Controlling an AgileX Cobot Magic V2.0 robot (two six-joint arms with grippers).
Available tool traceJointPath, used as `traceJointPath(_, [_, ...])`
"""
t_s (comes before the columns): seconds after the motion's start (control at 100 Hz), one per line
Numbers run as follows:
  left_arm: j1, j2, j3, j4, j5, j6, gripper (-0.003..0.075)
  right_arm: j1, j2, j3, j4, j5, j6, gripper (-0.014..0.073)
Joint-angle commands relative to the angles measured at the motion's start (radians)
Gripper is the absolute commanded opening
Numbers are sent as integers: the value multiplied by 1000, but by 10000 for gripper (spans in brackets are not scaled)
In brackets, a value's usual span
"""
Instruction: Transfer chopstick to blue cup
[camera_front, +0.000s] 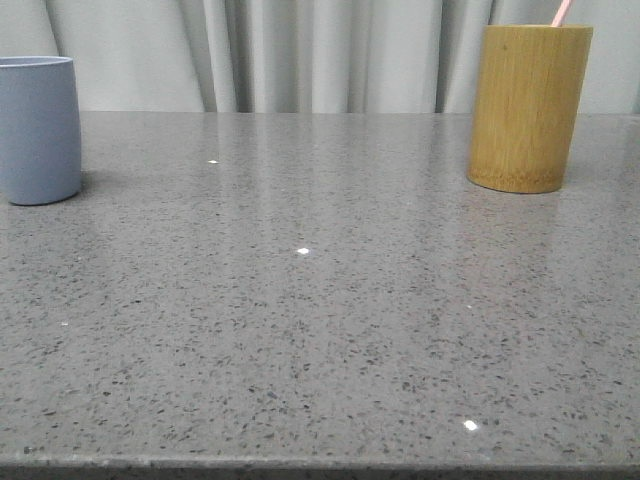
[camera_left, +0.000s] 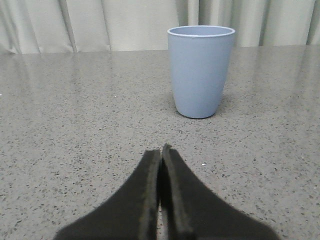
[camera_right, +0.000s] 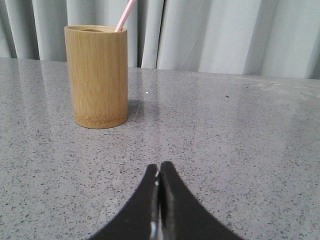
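Front view: a grey speckled stone table (camera_front: 320, 330) runs back to a pale pleated curtain (camera_front: 330, 55). At the far left the blue cup (camera_front: 38, 130) stands upright, cut by the picture's edge. At the far right stands a tan bamboo cylinder (camera_front: 528, 105), also upright. The pale pink chopstick (camera_front: 562, 12) leans out of its mouth, only its upper end showing above the rim. The two vessels are well apart, with bare table between them.

Left wrist view: the left gripper (camera_left: 162, 150) hangs low over the table, its black fingers (camera_left: 145, 200) pressed together at the tips with nothing between them. The blue cup (camera_left: 201, 72) stands farther off, apart from the gripper, its open mouth upward.

Right wrist view: the right gripper (camera_right: 159, 167) likewise has its dark fingers (camera_right: 177, 210) closed against each other, holding nothing. The bamboo cylinder (camera_right: 97, 75) stands beyond it on the table, and the chopstick (camera_right: 125, 15) slants up out of it in front of the curtain (camera_right: 225, 35).
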Motion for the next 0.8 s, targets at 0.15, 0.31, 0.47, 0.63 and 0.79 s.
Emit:
traceJointPath(0.15, [2, -35, 11, -22, -107, -4, -19, -6, -16, 1, 0, -129, -5, -67])
traceJointPath(0.31, [2, -35, -25, -52, -232, -4, -19, -6, -15, -9, 1, -110, -5, -67])
traceJointPath(0.47, [2, 19, -162, -66, -99, -4, -19, -6, -6, -82, 62, -62, 25, -67])
traceJointPath(0.63, [2, 166, -364, -74, 100, -4, -19, -6, 64, -256, 76, 130, 25, -67])
traceJointPath(0.79, [2, 365, -599, -88, 359, -4, -19, -6, 180, -472, 76, 379, 25, -67])
